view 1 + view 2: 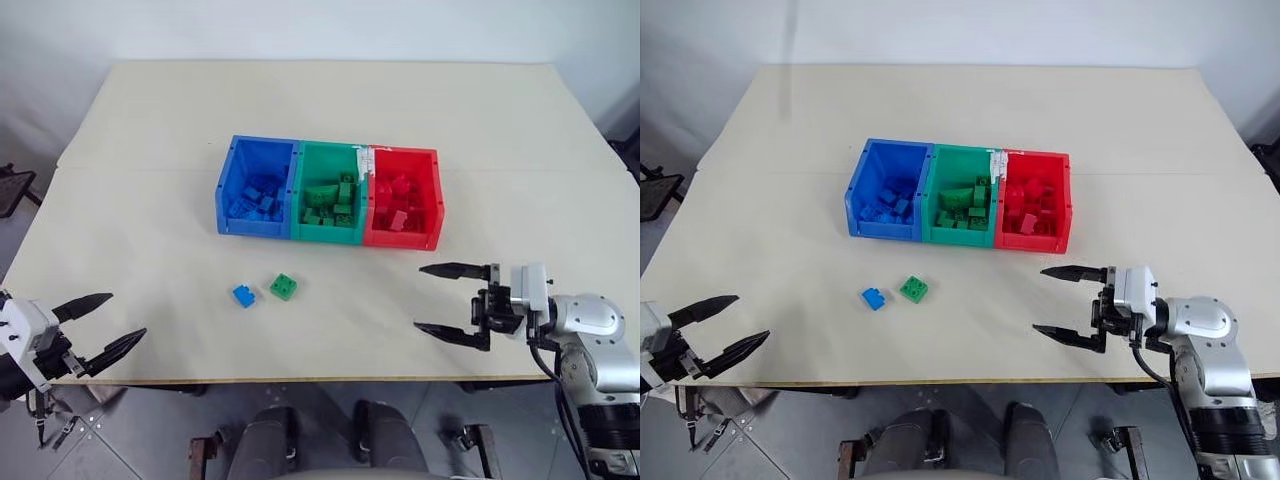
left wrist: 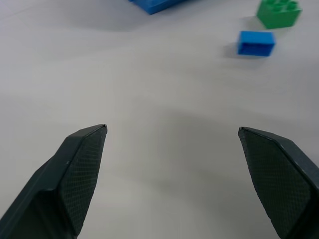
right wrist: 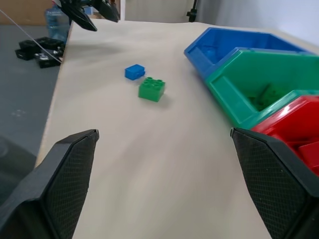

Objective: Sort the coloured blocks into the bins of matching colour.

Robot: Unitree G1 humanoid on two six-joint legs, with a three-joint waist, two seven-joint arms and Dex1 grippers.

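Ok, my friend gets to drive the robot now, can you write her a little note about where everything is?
Left gripper: open, holding nothing, at the near left edge of the beige table.
Right gripper: open, holding nothing, near the right edge, in front of the red plastic bin.
Bins: the blue plastic bin, green plastic bin and red one stand joined in a row mid-table.
Done: each bin already holds bricks of its own colour.
Left: a small blue studded plastic brick and a small green studded plastic brick lie side by side on the table in front of the bins, nearer the left gripper.
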